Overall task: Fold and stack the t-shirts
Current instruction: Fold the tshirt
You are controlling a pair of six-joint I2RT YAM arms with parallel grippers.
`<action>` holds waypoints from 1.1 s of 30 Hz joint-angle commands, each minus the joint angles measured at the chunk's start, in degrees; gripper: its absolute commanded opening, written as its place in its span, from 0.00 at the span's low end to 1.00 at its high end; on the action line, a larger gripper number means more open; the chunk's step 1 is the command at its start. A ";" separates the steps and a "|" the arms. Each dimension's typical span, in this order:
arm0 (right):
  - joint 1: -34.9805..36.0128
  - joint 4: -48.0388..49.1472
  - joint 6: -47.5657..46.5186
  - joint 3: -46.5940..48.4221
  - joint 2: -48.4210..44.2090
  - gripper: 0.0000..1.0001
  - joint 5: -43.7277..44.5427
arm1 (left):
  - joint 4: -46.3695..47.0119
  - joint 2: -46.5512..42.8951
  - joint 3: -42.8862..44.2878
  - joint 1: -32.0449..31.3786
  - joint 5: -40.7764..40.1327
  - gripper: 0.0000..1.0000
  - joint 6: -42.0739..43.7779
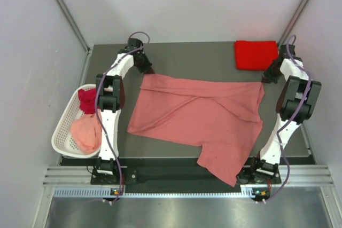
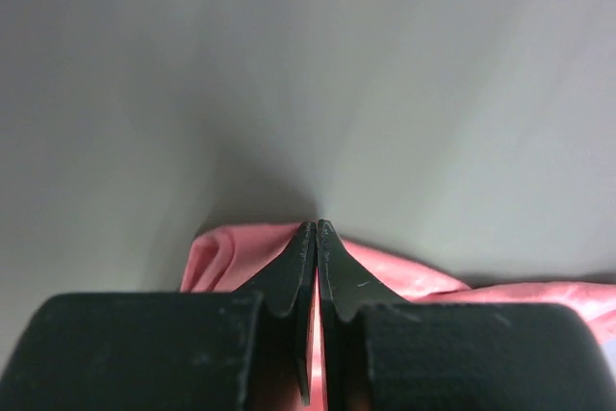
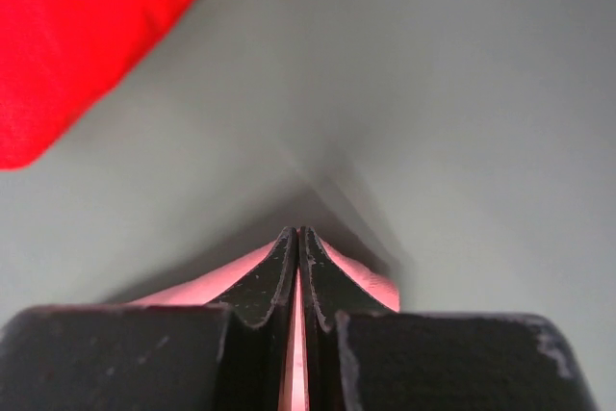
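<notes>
A salmon pink t-shirt (image 1: 197, 116) lies spread across the dark table, one part hanging over the near edge. My left gripper (image 1: 145, 69) is shut on its far left corner; the pink cloth (image 2: 231, 252) shows round the closed fingers (image 2: 316, 238). My right gripper (image 1: 266, 76) is shut on its far right corner; pink cloth (image 3: 371, 281) shows between and beside the fingertips (image 3: 295, 238). A folded bright red t-shirt (image 1: 255, 54) lies at the far right, also in the right wrist view (image 3: 87, 36). A dark crimson shirt (image 1: 87, 100) and a pale pink shirt (image 1: 86, 133) lie in the basket.
A white slotted plastic basket (image 1: 63, 127) stands off the table's left edge beside the left arm. Pale walls enclose the table on three sides. A metal rail (image 1: 181, 177) runs along the near edge between the arm bases.
</notes>
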 commanded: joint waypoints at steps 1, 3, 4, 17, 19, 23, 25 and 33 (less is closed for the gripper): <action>-0.54 2.93 -0.75 4.89 1.58 0.00 -0.05 | 1.52 4.61 2.65 -0.03 -2.61 0.06 0.31; -0.45 2.06 -0.58 7.53 3.51 0.00 -1.10 | 0.99 4.61 6.06 -0.03 -2.69 0.10 0.40; -0.54 0.84 -0.75 8.58 4.56 0.00 -1.20 | 0.30 3.91 7.30 -0.03 -2.96 0.13 0.49; 3.32 -21.41 -7.42 17.57 -5.60 0.82 17.07 | -7.54 -18.57 0.16 -1.43 -13.07 0.36 8.40; 7.60 -21.67 -8.13 13.45 -11.39 0.82 18.22 | -7.01 -24.73 -5.05 -2.40 -14.20 0.32 9.10; 16.58 -21.85 -9.81 5.62 -20.28 0.77 14.64 | -6.83 -35.10 -21.54 -4.77 -15.44 0.18 12.09; 24.11 -20.72 -9.02 -0.51 -25.45 0.75 12.87 | -6.92 -42.04 -27.63 -5.56 -17.88 0.14 13.31; 39.09 -13.60 2.58 -20.22 -37.26 0.65 4.16 | -11.57 -57.87 -51.12 -6.80 -25.54 0.14 16.93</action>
